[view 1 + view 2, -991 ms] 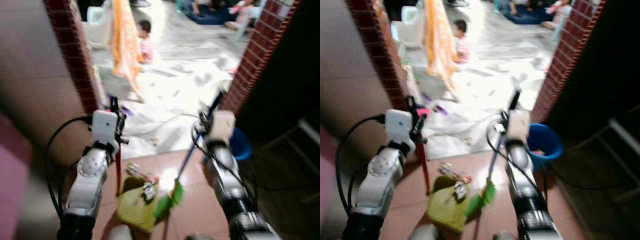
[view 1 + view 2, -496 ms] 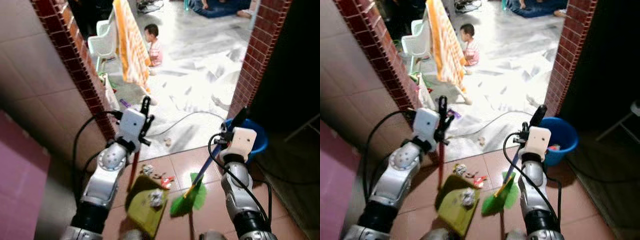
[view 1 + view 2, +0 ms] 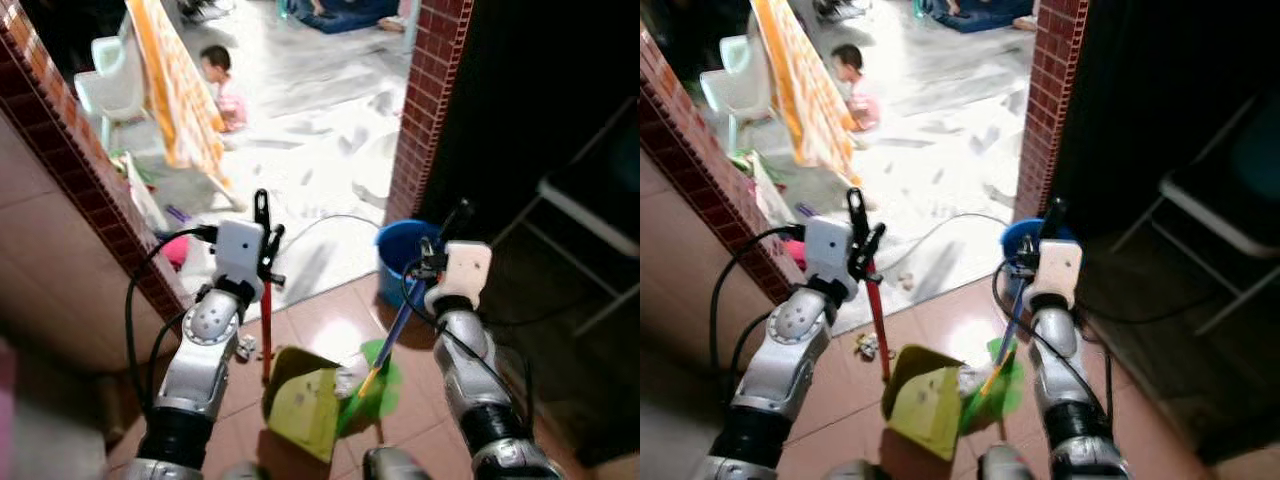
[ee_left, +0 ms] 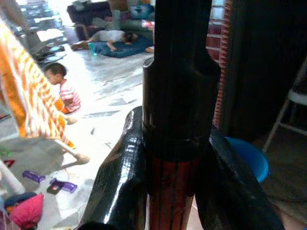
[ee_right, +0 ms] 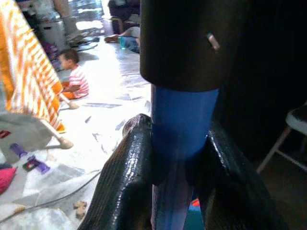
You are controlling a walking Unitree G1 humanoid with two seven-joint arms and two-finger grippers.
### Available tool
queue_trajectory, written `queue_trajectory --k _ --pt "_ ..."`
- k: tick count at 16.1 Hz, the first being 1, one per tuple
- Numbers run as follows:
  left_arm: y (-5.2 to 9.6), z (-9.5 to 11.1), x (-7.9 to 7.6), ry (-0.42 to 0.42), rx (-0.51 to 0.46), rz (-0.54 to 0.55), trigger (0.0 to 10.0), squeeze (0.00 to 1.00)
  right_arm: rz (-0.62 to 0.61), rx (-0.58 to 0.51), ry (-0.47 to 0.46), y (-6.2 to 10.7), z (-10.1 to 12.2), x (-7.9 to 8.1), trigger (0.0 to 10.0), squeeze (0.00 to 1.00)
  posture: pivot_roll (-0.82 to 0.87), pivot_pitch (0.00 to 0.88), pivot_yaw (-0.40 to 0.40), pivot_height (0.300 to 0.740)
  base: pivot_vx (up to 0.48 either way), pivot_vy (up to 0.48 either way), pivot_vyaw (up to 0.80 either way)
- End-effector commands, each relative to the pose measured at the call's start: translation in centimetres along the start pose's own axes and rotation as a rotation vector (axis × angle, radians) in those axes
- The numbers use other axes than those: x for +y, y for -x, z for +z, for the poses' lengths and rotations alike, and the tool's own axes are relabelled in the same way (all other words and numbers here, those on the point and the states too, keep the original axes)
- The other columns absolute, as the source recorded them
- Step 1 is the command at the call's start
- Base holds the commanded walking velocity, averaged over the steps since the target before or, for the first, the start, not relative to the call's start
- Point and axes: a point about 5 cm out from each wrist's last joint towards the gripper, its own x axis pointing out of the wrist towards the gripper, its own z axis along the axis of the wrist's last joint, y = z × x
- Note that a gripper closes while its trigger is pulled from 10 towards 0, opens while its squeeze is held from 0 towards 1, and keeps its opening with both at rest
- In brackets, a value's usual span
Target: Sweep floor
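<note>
Tiled floor (image 3: 320, 320); broom (image 3: 385, 345) (right hand (image 3: 450, 240)).

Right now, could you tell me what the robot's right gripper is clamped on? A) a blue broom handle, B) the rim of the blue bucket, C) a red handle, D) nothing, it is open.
A: in the right wrist view both black fingers of the right gripper press against the blue broom handle, which runs down to the green broom head.

Glossy tiled floor (image 3: 330, 325); rough brick pillar (image 3: 425, 95); plastic bucket (image 3: 400, 250).
</note>
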Motion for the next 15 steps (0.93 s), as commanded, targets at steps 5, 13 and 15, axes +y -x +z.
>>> queue_trajectory --k 5,13,15 --pt "0.3 -1.0 0.9 -0.06 0.036 0.143 10.0 0.0 0.126 -0.035 0.013 -2.0 2.1 1.4 10.0 0.0 0.0 0.0 -0.033 0.74 0.0 0.0 0.0" --pt "0.8 -6.1 2.8 -0.034 0.22 0.463 10.0 0.0 0.331 -0.03 0.046 -2.1 2.0 2.5 10.0 0.0 -0.03 0.0 -0.045 0.74 0.0 0.0 0.0" --pt "0.4 -6.4 2.6 0.001 0.221 0.515 10.0 0.0 0.361 -0.035 0.05 -2.3 2.2 2.6 10.0 0.0 -0.04 0.0 -0.055 0.74 0.0 0.0 0.0"
